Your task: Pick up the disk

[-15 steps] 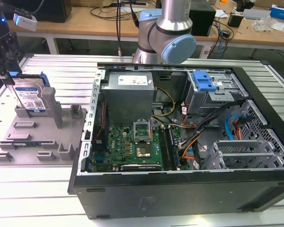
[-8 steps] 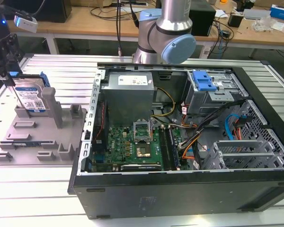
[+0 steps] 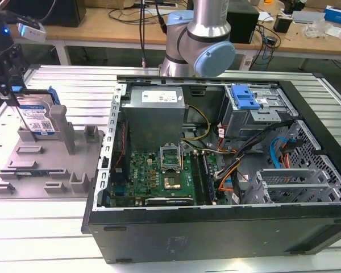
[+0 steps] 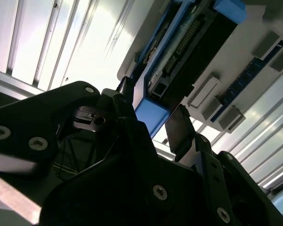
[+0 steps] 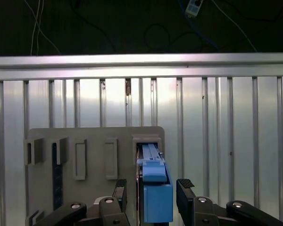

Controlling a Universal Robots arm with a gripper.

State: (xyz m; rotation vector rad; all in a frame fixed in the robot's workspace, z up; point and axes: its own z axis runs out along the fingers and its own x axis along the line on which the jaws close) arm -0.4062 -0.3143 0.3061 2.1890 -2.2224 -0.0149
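The disk (image 5: 155,195) is stood upright in a slot of the fixture tray (image 5: 95,141). The fingers (image 5: 185,187) are spread astride it, seemingly not yet clamped, so grasping is judged in hand.

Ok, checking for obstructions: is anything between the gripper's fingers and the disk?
Nothing: in the first wrist view the fingers flank the disk, bare gaps either side.
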